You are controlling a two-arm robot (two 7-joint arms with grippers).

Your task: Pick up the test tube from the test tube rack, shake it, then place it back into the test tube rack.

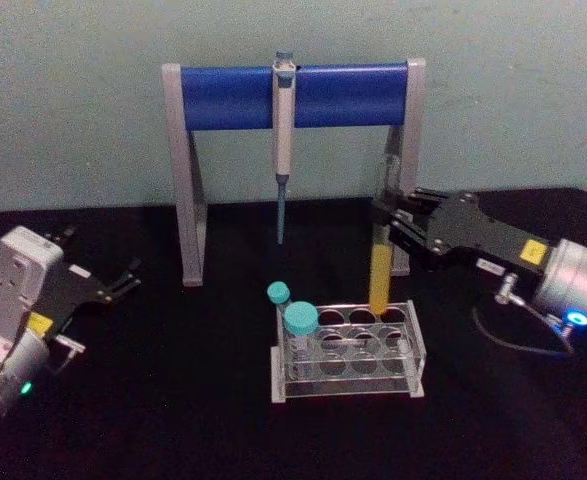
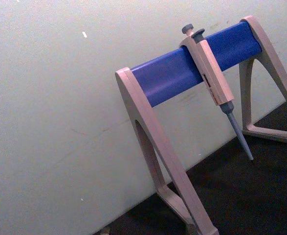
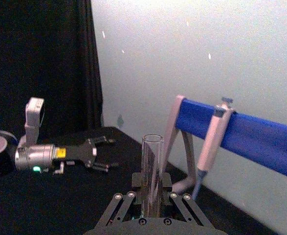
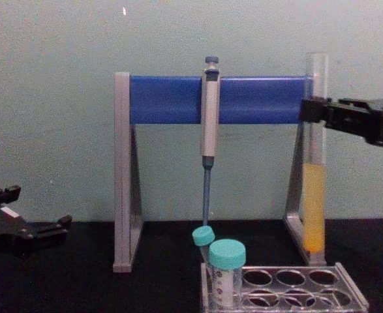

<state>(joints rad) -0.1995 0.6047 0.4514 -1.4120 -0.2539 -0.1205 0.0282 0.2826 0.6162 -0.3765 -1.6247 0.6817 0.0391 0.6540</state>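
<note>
Nearest to us, the test tube rack (image 1: 393, 352) stands on the black table (image 1: 173, 400), its clear top plate pierced by two rows of round holes. Two teal-capped tubes (image 1: 300, 322) occupy its left end.

Just above the rack's back row, right of centre, the test tube (image 4: 314, 208) hangs upright: slim clear glass, uncapped, with a rounded bottom and yellow-orange liquid in its lower half. In the chest view its bottom sits clear of the top plate.

The right gripper (image 1: 385, 215) clamps the tube's empty upper part. The left gripper (image 1: 123, 278) rests at the table's left, fingers spread, grasping nothing.

Both grippers carry a yellow label (we cannot read any writing).

Behind, the pipette (image 1: 284, 130) hangs from the blue-barred stand (image 1: 223, 95) before the pale wall (image 1: 73, 100).
</note>
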